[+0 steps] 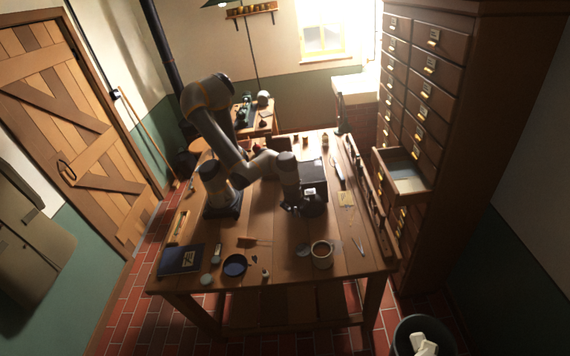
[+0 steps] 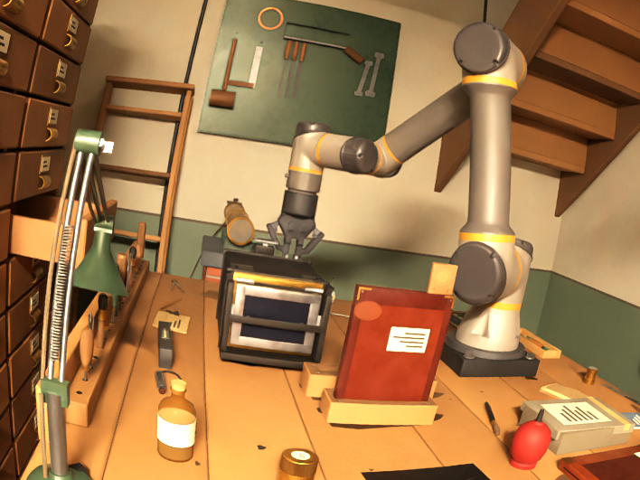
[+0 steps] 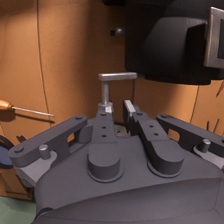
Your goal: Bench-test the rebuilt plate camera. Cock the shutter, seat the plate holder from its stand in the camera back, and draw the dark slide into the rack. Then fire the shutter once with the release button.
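Note:
The black plate camera (image 2: 272, 310) sits mid-bench, its open back frame facing the second side camera. My gripper (image 3: 118, 109) hovers at the camera's front upper corner, open at the knob of the grey cocking lever (image 3: 109, 84), which juts out from the camera body (image 3: 171, 42). The red plate holder (image 2: 392, 344) stands upright in its wooden stand (image 2: 379, 411), to the right of the camera back. A pale slotted block (image 2: 320, 379) lies between camera and stand. The lens side is hidden from the second side camera.
A tall drawer cabinet (image 1: 454, 105) lines one bench side, one drawer (image 1: 401, 176) pulled out. A tool rack (image 2: 101, 342), green lamp (image 2: 80, 267), amber bottle (image 2: 176, 422), mug (image 1: 322, 254), awl (image 3: 25, 109) and red bulb (image 2: 529, 440) lie about the bench.

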`<act>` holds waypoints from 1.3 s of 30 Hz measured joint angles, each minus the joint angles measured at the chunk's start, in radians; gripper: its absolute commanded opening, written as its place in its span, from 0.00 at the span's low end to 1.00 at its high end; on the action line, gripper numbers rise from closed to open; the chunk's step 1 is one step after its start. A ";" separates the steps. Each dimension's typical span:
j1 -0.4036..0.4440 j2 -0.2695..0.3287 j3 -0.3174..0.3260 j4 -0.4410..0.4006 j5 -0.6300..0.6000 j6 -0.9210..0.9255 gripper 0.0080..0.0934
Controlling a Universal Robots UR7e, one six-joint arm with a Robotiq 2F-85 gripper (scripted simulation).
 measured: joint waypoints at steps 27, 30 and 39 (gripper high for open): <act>-0.010 0.025 0.036 -0.061 0.000 -0.010 0.00; -0.010 0.029 0.039 -0.067 0.000 -0.010 0.00; -0.012 0.041 0.048 -0.088 -0.001 -0.011 0.00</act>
